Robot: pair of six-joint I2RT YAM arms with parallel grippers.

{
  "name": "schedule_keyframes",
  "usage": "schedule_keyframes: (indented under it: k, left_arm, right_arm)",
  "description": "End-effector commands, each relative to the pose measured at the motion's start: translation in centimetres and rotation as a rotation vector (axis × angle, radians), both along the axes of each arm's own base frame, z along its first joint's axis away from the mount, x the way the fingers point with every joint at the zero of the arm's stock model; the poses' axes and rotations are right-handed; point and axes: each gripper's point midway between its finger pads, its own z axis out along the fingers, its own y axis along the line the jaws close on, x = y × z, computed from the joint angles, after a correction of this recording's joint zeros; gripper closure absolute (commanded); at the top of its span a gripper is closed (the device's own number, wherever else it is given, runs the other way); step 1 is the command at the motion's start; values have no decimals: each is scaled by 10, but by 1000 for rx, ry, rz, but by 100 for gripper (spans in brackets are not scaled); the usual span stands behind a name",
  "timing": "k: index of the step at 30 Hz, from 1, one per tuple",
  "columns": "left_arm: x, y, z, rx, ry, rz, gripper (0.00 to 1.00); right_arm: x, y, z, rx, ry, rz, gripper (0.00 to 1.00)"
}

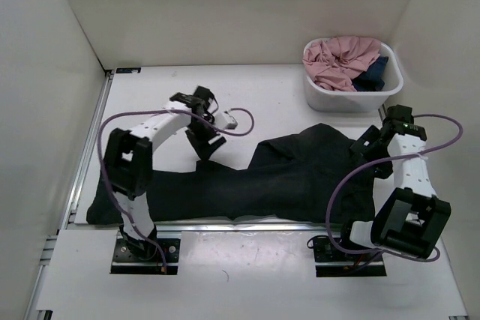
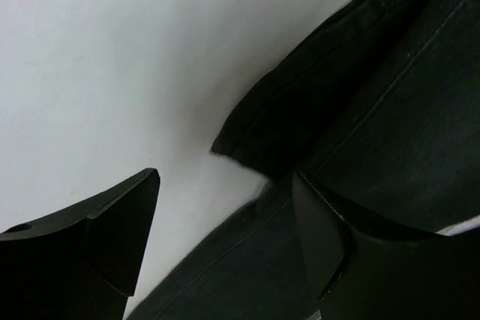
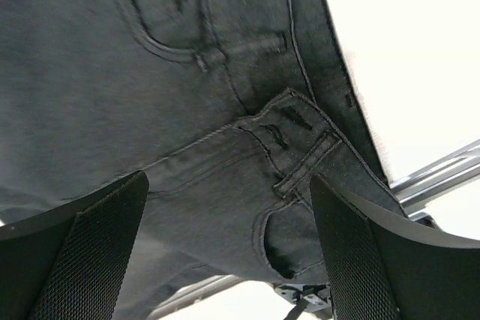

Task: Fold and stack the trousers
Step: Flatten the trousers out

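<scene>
The black trousers [image 1: 247, 189] lie spread across the table, waist at the right. One leg runs left along the front edge and the other angles up toward the middle. My left gripper [image 1: 204, 145] is open just above that upper leg's hem. In the left wrist view the hem corner [image 2: 247, 140] lies just ahead of the open left gripper [image 2: 225, 177], with dark fabric under the right finger. My right gripper [image 1: 369, 148] is open over the waist end. The right wrist view shows the waistband and belt loops [image 3: 300, 148] between the spread fingers of the right gripper [image 3: 229, 185].
A white tub [image 1: 390, 84] at the back right holds a pink garment [image 1: 341, 58] and a small dark blue garment [image 1: 375, 74]. White walls enclose the table [image 1: 165, 95] at the left, back and right. A metal rail [image 3: 439, 177] runs along the front edge.
</scene>
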Motion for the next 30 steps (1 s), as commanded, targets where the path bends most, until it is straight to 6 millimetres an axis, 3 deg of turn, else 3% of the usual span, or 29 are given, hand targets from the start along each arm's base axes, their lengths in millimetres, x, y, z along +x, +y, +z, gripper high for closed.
schedule_keyframes:
  k: [1,3,11,15,16,17,19,20,22,24,25,26,28,29,30]
  left_arm:
    - [0,-2,-13,57,-3,82,18]
    - [-2,0,-31,95,29,85,19]
    - [-6,4,-66,183,46,86,24]
    - [-40,-11,-80,148,159,27,24]
    - [-50,-6,-89,168,193,26,27]
    - [-55,-7,-94,179,211,15,33]
    - [-62,-11,-101,160,252,20,73]
    - [-63,-11,-104,165,262,30,86]
    - [-60,-13,-101,160,253,39,86]
    - [-41,-10,-83,185,162,62,86]
    - [-24,5,-72,251,83,99,86]
    - [2,9,-47,241,-25,139,86]
    - [35,28,-7,267,-173,227,86]
    - [63,40,36,229,-301,302,86]
    - [74,50,58,228,-363,342,86]
  right_arm:
    - [-8,7,-18,16,30,28,8]
    - [-7,10,-19,24,2,18,8]
    - [-13,22,-40,79,18,13,8]
    - [-18,24,-47,64,38,3,8]
    - [-21,21,-50,48,51,-14,8]
    - [-22,18,-53,31,66,-21,8]
    - [-25,12,-60,7,92,-59,9]
    - [-27,13,-65,12,116,-59,10]
    - [-31,17,-75,39,145,-77,12]
    - [-33,22,-86,65,165,-81,15]
    - [-40,23,-93,71,193,-81,15]
    - [-42,24,-97,73,202,-81,15]
    - [-52,26,-105,80,240,-82,15]
    - [-51,24,-105,66,234,-85,15]
    - [-56,25,-108,68,248,-85,15]
